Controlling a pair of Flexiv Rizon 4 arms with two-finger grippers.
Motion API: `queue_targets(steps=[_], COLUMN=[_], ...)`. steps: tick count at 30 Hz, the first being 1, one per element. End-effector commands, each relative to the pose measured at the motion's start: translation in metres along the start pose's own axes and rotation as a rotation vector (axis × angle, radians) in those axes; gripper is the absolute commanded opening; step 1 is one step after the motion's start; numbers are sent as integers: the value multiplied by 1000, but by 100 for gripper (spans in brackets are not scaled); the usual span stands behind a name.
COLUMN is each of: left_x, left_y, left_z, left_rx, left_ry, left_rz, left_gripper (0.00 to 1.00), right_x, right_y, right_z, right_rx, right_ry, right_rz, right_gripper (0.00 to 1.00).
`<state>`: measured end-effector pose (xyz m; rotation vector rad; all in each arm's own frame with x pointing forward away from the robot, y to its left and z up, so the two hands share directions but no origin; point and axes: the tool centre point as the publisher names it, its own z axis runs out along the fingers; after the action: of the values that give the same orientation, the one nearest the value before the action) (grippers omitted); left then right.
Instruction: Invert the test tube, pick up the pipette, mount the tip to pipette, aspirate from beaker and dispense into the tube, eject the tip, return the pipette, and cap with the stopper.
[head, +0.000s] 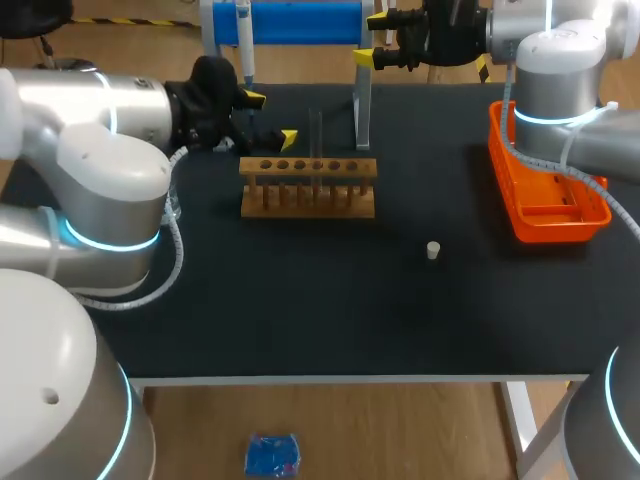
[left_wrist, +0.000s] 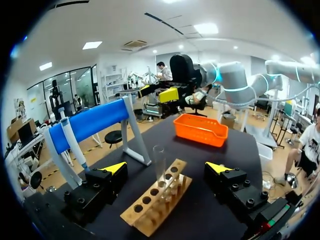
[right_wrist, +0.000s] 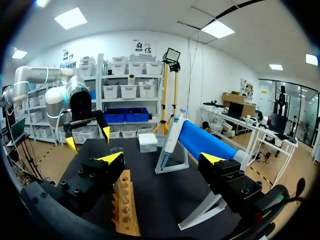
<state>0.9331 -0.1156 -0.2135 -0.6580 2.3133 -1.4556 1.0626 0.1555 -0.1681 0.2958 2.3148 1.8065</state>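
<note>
A clear test tube (head: 318, 140) stands in the wooden rack (head: 308, 187) at the table's middle back. My left gripper (head: 271, 118) hovers open just left of the rack; in its wrist view the tube (left_wrist: 160, 165) rises ahead, between the open fingers of the gripper (left_wrist: 166, 170), touching neither. The white pipette (head: 243, 40) hangs on the blue stand (head: 300, 20) at the back edge. My right gripper (head: 372, 38) is open and empty near the stand's right end, with the pipette (right_wrist: 171, 135) ahead of it (right_wrist: 161, 158). A small white stopper (head: 433, 250) lies right of the rack.
An orange tray (head: 545, 190) sits at the table's right side, under my right arm. The stand's white leg (head: 362, 110) is planted just behind the rack's right end. A pale box (right_wrist: 148, 142) shows beyond the rack in the right wrist view.
</note>
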Motion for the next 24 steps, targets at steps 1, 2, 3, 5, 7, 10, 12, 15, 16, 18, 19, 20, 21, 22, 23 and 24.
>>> queue_targets(steps=[1, 2, 3, 5, 7, 10, 12, 15, 16, 18, 19, 20, 21, 22, 23, 24], left_x=[-6, -6, -6, -6, -6, -6, -6, -6, -6, -6, -6, -6, -6, -6, -6, -6], left_y=[8, 9, 11, 13, 14, 14, 14, 14, 14, 14, 14, 14, 14, 14, 14, 14], left_z=[9, 10, 12, 14, 14, 14, 14, 14, 14, 14, 14, 14, 14, 14, 14, 14], left_rx=[39, 38, 37, 35, 33, 33, 33, 33, 33, 33, 33, 33, 33, 33, 33, 33], left_ry=[25, 30, 36, 41, 41, 41, 41, 41, 41, 41, 41, 41, 41, 41, 41, 41], left_rz=[5, 3, 4, 3, 3, 5, 5, 5, 5, 5, 5, 5, 5, 5, 5, 5], left_gripper=[100, 100, 100, 100, 100, 100, 100, 100, 100, 100, 100, 100, 100, 100, 100, 100], right_x=[-1, -1, -1, -1, -1, -1, -1, -1, -1, -1, -1, -1, -1, -1, -1, -1], right_y=[1, 1, 1, 1, 1, 1, 1, 1, 1, 1, 1, 1, 1, 1, 1, 1], right_z=[-1, -1, -1, -1, -1, -1, -1, -1, -1, -1, -1, -1, -1, -1, -1, -1], right_rx=[4, 4, 4, 4, 4, 4, 4, 4, 4, 4, 4, 4, 4, 4, 4, 4], right_ry=[4, 4, 4, 4, 4, 4, 4, 4, 4, 4, 4, 4, 4, 4, 4, 4], right_rz=[1, 1, 1, 1, 1, 1, 1, 1, 1, 1, 1, 1, 1, 1, 1, 1], right_gripper=[100, 100, 100, 100, 100, 100, 100, 100, 100, 100, 100, 100, 100, 100, 100, 100])
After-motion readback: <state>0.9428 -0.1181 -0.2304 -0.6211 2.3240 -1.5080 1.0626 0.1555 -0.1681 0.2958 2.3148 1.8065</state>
